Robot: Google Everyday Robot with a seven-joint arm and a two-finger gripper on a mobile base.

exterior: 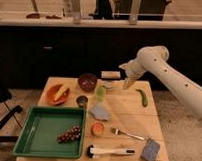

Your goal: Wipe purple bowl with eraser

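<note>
The purple bowl (pixel 87 81) stands at the back of the wooden table (pixel 128 113), left of centre. The eraser (pixel 110 74), a pale flat block, lies just right of the bowl near the table's far edge. My gripper (pixel 127 85) hangs on the white arm coming in from the right. It points down, a little to the right of the eraser and above the table. It is open and holds nothing.
An orange bowl (pixel 58 93) and a dark cup (pixel 82 100) sit left of centre. A green tray (pixel 43 128) with grapes (pixel 68 135) fills the front left. A brush (pixel 111 151), a sponge (pixel 151 150), a fork (pixel 127 133) and a green vegetable (pixel 143 97) lie around.
</note>
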